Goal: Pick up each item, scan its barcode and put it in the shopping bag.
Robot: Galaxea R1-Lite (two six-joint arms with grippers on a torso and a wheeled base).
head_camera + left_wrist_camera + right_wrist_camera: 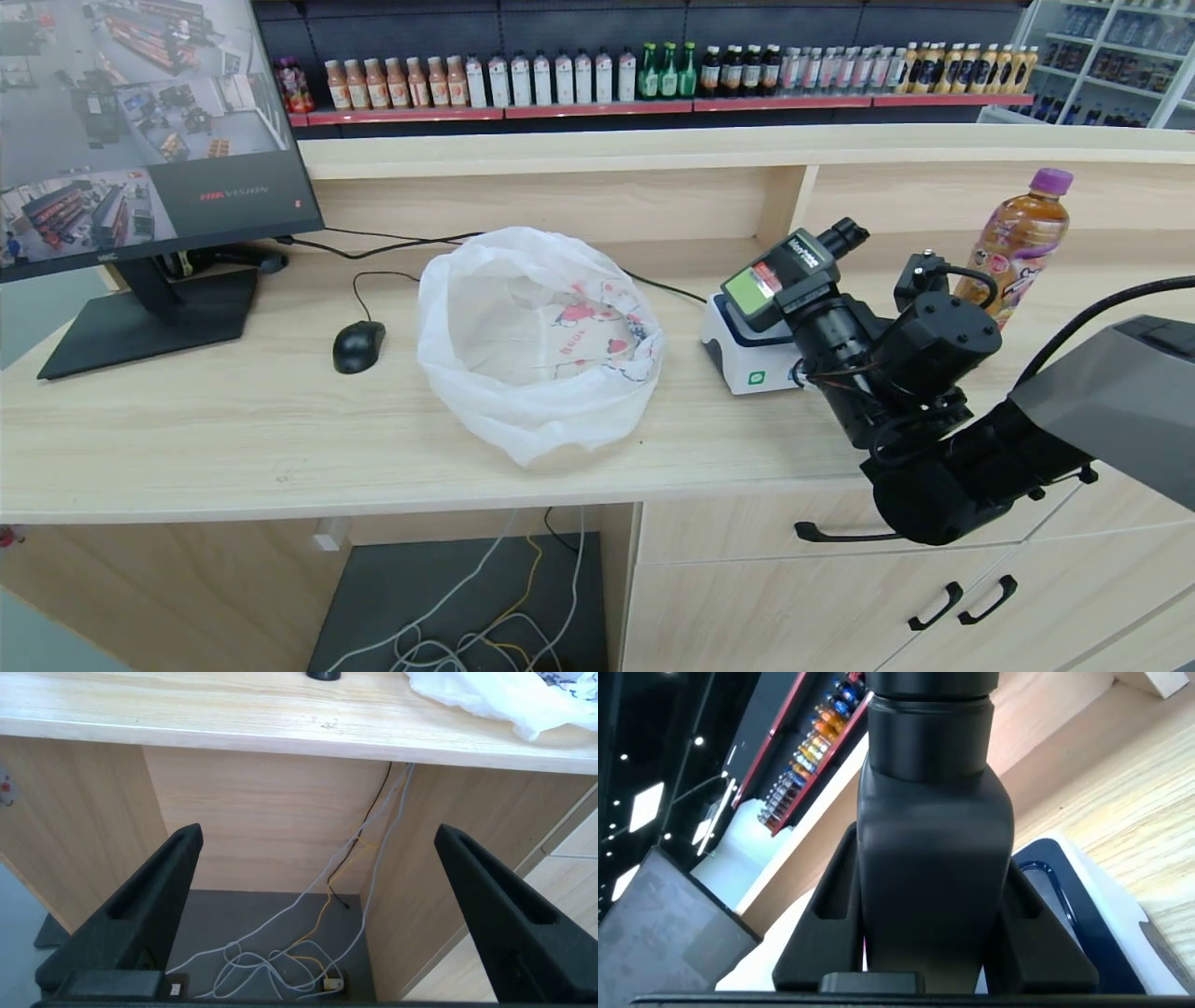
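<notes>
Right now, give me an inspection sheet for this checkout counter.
Surface: wooden counter, no spills seen.
Job's things: white shopping bag open mid-counter; scanner beside it; dark bottle held over scanner; purple-capped bottle standing at the robot's right.
Clutter: mouse, monitor.
Grippers: right gripper fingers shut on dark bottle; left gripper open, facing the space under the counter.
Cables: black cable across counter behind bag; loose cables under counter.
Surroundings: stocked drink shelves behind.

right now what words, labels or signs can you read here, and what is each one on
monitor: a brand logo in red and white letters.
shopping bag: red print, too crumpled to read.
dark bottle above the scanner: label print too small.
orange drink bottle: label too blurred.
scanner: green square sign, no words readable.
</notes>
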